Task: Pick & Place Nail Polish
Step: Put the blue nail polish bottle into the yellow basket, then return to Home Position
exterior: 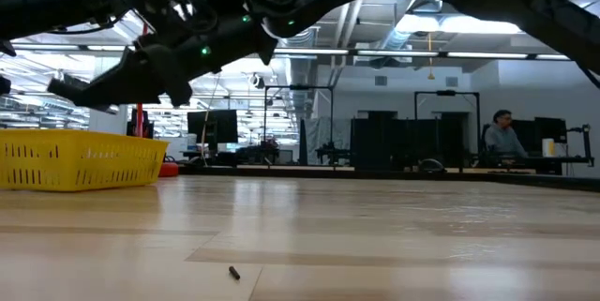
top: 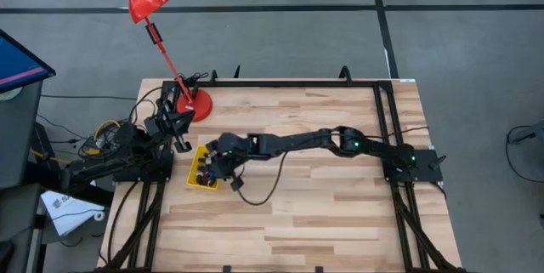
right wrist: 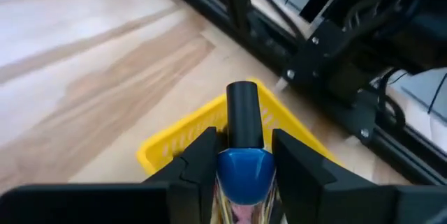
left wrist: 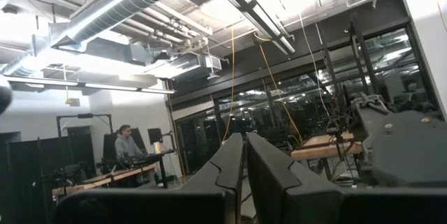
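Observation:
A yellow basket (top: 204, 171) stands on the table's left part, with several small nail polish bottles (top: 201, 173) lying in it. It also shows in the low view (exterior: 80, 158) and the right wrist view (right wrist: 174, 144). My right gripper (top: 223, 161) reaches across the table and hangs over the basket's right side, shut on a blue nail polish bottle (right wrist: 243, 172) with a black cap. My left gripper (left wrist: 244, 168) is shut and empty, raised at the table's left edge (top: 183, 133) and pointing into the room. My right gripper pinches the blue bottle's round body (right wrist: 243, 175) between its two fingers (right wrist: 199, 158). The bottle lies along the fingers, and its black cap (right wrist: 244, 116) sticks out past the fingertips. It is lifted clear above the yellow basket.
A red desk lamp stands with its base (top: 197, 103) at the table's far left, just behind the basket. A small dark bit (exterior: 234, 272) lies on the wood near the front. The wooden top (top: 323, 196) stretches to the right of the basket. A person sits far off (exterior: 502, 137).

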You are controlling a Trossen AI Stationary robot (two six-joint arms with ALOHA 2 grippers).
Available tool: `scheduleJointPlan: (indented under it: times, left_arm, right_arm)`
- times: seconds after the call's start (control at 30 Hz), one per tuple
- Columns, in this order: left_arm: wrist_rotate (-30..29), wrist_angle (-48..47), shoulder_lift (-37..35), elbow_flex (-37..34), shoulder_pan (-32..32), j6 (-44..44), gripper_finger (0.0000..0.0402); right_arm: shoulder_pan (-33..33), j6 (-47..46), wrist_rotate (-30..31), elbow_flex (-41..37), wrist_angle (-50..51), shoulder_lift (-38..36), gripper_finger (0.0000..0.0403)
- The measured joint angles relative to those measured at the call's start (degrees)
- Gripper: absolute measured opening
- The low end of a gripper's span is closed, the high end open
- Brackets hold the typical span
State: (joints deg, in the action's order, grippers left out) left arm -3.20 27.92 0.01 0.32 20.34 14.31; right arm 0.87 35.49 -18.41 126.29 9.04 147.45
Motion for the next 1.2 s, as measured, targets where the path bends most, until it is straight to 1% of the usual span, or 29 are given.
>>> scheduleJointPlan:
  times: [0.13,0.4,0.63,0.83,0.93,1.2]
  left_arm:
    - [0.0,0.04,-0.02,0.0,0.0,0.02,0.0014]
    - [0.0,0.11,0.0,0.0,0.0,0.0,0.0014]
    - [0.0,0.13,0.0,0.0,0.0,0.0,0.0014]
    - [0.0,0.16,0.0,0.0,0.0,0.0,0.0014]
    - [0.0,0.17,0.0,0.0,0.0,0.02,0.0014]
    - [0.0,0.2,0.0,0.0,0.0,0.02,0.0014]
  right_arm:
    - [-0.9,0.98,-0.01,0.41,1.1,0.18,0.0119]
    - [-2.42,2.66,-2.36,0.49,1.86,0.16,0.0107]
    - [-2.67,2.66,-2.72,0.49,2.28,0.16,0.0133]
    - [-2.76,2.62,-2.75,-0.42,2.73,0.13,0.0121]
    - [-2.87,2.6,-2.75,-0.47,2.77,0.13,0.0121]
    - [-2.88,2.39,-2.65,-0.47,2.94,0.11,0.0166]
